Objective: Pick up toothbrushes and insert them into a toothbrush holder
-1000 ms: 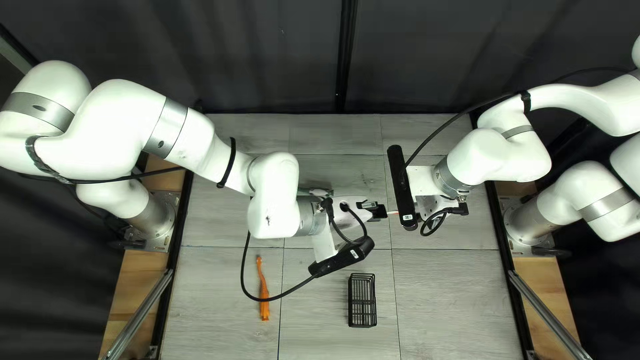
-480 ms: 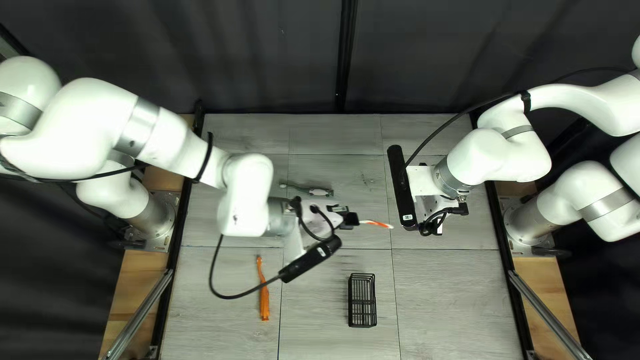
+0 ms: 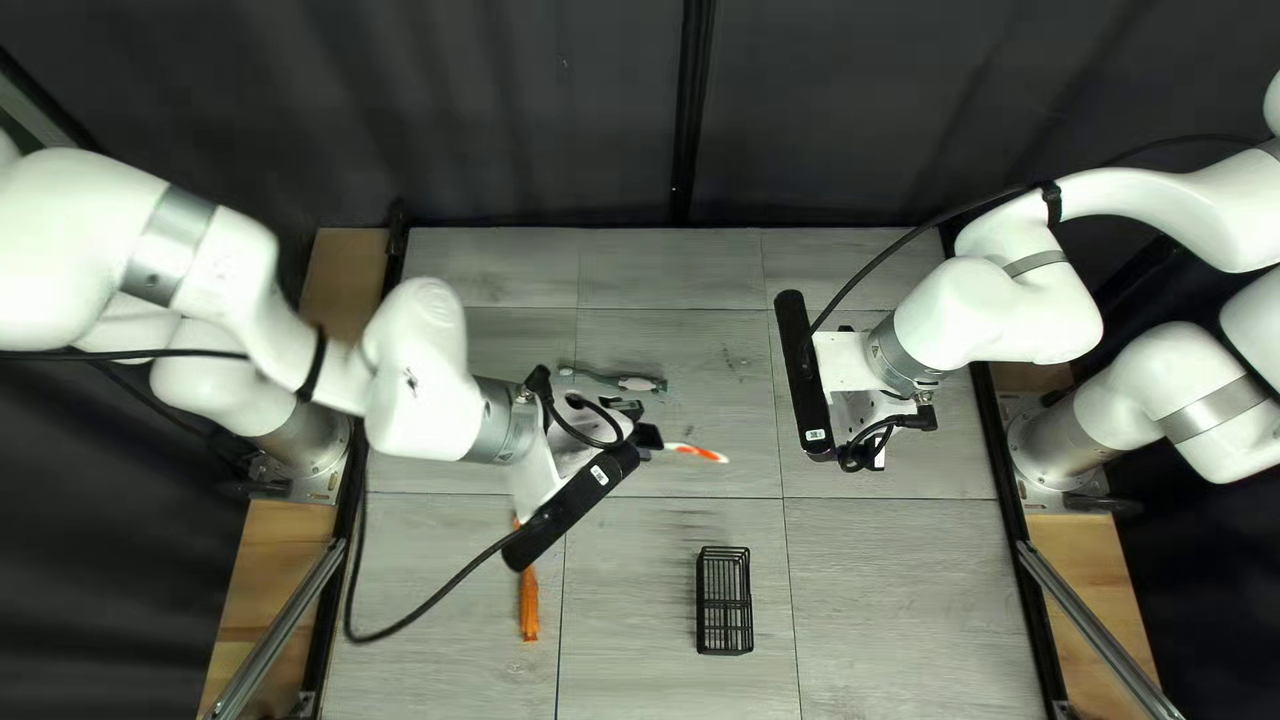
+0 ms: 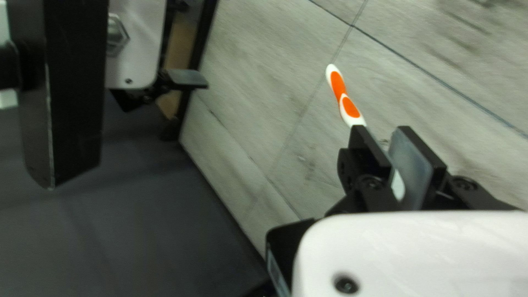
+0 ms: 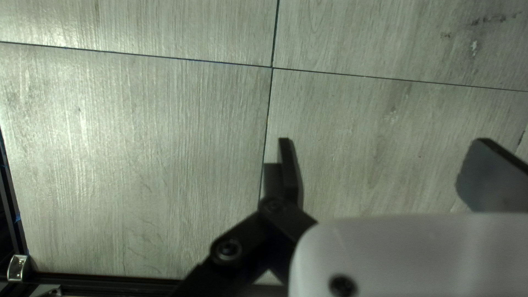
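White-and-orange toothbrush point(image 3: 698, 452) juts from left gripper point(image 3: 654, 439), near the middle of the top left view. Its long axis runs mostly left to right; the free end points right, slanting slightly toward the table's near edge. In the left wrist view, left gripper point(image 4: 379, 131) is clamped on it, the exposed end reaching ahead, oblique to the fingers. Right gripper point(image 3: 870, 414): fingers wide apart, nothing between them in the right wrist view.

Black wire holder point(image 3: 724, 600) stands on the near half, apart from the held brush, long axis near to far. Orange toothbrush point(image 3: 530, 607) lies to its left, also near to far, partly hidden by the left arm. Green-and-white toothbrush point(image 3: 640, 384) lies crosswise beyond left gripper.
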Motion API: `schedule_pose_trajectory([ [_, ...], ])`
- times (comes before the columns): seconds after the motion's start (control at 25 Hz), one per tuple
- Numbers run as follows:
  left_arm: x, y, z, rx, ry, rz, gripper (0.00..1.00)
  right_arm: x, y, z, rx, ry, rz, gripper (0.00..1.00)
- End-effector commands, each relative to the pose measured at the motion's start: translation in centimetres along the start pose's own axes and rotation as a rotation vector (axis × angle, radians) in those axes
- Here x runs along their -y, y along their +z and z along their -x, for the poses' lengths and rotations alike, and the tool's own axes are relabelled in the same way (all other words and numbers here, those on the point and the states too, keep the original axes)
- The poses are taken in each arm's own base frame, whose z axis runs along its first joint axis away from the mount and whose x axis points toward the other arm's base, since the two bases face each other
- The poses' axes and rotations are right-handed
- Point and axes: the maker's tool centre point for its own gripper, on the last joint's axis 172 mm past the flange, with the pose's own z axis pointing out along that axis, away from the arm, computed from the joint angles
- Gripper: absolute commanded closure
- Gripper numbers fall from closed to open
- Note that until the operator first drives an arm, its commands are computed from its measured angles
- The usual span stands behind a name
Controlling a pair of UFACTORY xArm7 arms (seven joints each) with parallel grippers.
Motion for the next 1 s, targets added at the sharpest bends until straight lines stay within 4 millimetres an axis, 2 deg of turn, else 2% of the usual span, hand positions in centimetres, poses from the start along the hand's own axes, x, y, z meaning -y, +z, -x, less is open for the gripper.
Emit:
schedule_pose_trajectory([
  [0.04,-0.6,-2.4,-1.9,0.066,-0.032,0.133,1.0,0.0,0.0,0.0,0.0,0.0,0.0,0.0],
  [0.32,-0.8,-4.3,-3.8,0.078,-0.011,0.244,1.0,0.0,0.0,0.0,0.0,0.0,0.0,0.0],
  [0.48,-1.7,-4.0,-3.3,0.05,0.014,0.295,1.0,0.0,0.0,0.0,0.0,0.0,0.0,0.0],
  [0.6,-2.2,-4.6,-3.1,0.025,0.035,0.335,1.0,0.2,0.1,0.2,0.008,-0.021,0.016,0.0],
  [0.76,-2.9,-5.7,-2.8,-0.009,0.081,0.415,1.0,-1.8,1.2,1.5,0.134,-0.059,0.104,0.0],
  [0.96,-3.5,-6.9,-2.6,-0.01,0.115,0.485,1.0,-5.8,0.6,3.0,0.201,-0.038,0.198,0.0],
  [1.0,-3.5,-7.0,-2.6,-0.007,0.119,0.49,1.0,-6.2,0.5,3.1,0.204,-0.035,0.205,0.0],
])
